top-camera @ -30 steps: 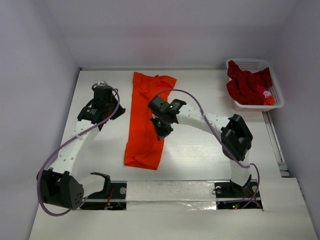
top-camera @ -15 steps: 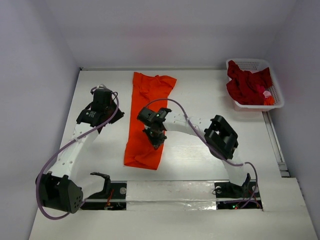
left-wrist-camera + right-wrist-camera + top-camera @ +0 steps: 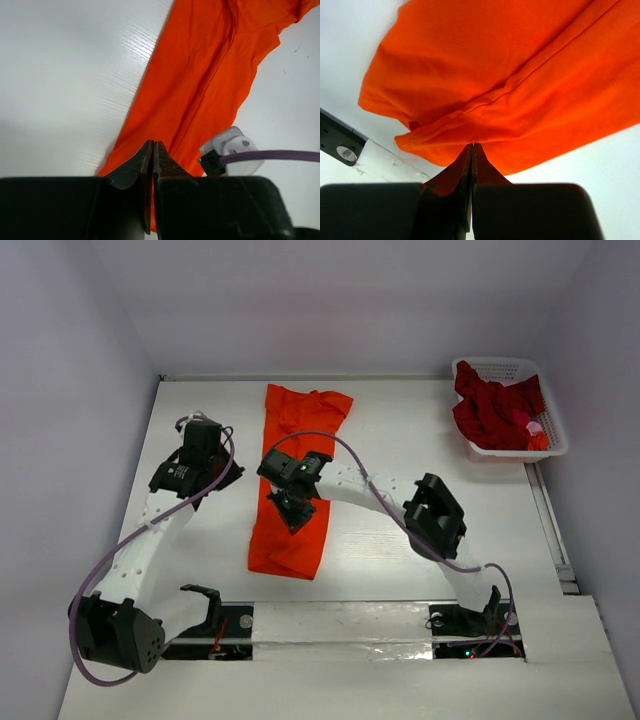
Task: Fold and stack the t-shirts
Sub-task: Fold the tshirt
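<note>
right claw (image 3: 293,512) | shifted left across orange t-shirt (image 3: 300,420) | left arm (image 3: 150,530) drew slightly left

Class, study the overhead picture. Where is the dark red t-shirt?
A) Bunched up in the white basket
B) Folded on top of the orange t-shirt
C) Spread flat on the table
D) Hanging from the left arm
A: the dark red t-shirt lies crumpled inside the white basket, apart from the orange t-shirt.

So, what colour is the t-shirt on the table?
The t-shirt is bright orange, clearest in top external view.
</note>
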Tool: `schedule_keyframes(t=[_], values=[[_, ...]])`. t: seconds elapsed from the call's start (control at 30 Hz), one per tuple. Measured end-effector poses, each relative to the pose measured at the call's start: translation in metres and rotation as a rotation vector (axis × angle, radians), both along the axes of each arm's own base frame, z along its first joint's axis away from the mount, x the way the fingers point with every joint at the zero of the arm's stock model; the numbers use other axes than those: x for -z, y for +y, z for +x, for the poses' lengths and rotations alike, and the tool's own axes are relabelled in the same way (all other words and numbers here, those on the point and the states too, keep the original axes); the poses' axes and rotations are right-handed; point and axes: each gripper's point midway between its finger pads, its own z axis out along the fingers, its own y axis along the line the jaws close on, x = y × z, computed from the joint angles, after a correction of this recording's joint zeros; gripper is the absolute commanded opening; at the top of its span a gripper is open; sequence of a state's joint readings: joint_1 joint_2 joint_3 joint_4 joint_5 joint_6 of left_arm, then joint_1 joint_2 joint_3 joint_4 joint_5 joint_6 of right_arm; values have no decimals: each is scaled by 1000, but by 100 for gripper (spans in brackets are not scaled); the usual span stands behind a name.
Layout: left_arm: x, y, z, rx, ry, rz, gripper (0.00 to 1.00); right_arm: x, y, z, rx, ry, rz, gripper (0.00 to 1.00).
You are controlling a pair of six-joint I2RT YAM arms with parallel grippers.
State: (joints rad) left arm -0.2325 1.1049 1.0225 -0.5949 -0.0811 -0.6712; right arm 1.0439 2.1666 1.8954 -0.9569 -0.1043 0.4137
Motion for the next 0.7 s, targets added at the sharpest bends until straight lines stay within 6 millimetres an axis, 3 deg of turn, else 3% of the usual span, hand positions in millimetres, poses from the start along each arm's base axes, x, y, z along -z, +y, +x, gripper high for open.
schedule_keyframes(t=[0.1,0.23,0.4,0.7], values=[[-1,1,-2,-2,0,-1,0,15,0,-2,-2,22,-13,0],[-8,1,-4,-4,0,0,0,58,-14,-16,-5,94,-65,0],[-21,2,-7,-6,-23,-8,0,58,-17,-21,2,99,-14,0],[-19,5,-20,-9,14,-1,0,59,-35,-39,40,108,51,0]])
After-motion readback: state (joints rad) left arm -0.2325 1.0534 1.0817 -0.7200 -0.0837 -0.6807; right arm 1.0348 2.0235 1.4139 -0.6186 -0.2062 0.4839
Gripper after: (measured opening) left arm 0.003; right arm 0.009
